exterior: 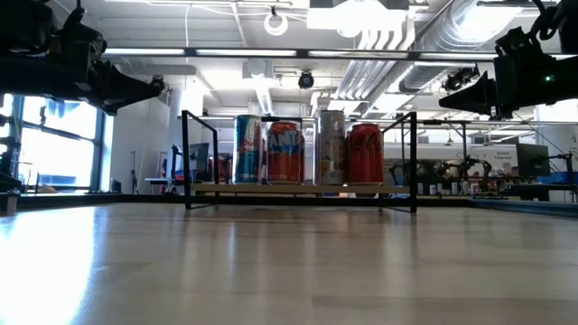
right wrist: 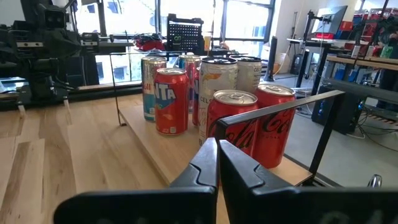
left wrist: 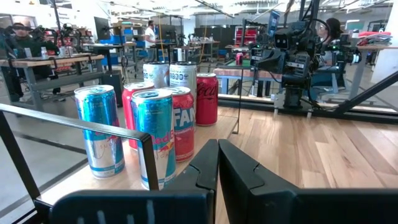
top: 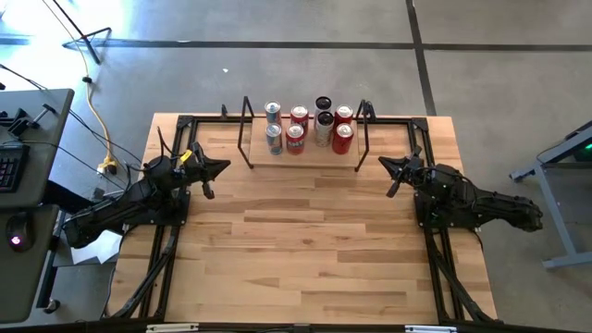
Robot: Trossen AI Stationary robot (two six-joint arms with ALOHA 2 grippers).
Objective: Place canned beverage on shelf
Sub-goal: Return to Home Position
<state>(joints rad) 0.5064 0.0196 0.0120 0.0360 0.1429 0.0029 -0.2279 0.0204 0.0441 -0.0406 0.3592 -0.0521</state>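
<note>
The shelf (top: 305, 159), a low light-wood plank with black rod frames at both ends, stands at the table's far middle. Several canned beverages (top: 310, 127) stand upright on it in two rows: blue, red and silver-white cans (exterior: 302, 149). My left gripper (top: 222, 168) hovers shut and level above the table, left of the shelf's left end, with the blue cans (left wrist: 152, 137) close ahead of it. My right gripper (top: 384, 165) hovers shut and level right of the shelf's right end, with the red cans (right wrist: 249, 127) just ahead. Neither holds anything.
Black frame rails (top: 157, 268) run along the table's left and right sides under the arms. Bare wooden tabletop (top: 305, 250) spreads from the shelf to the near edge. A desk with a keyboard and mouse (top: 18, 176) stands off the table's left.
</note>
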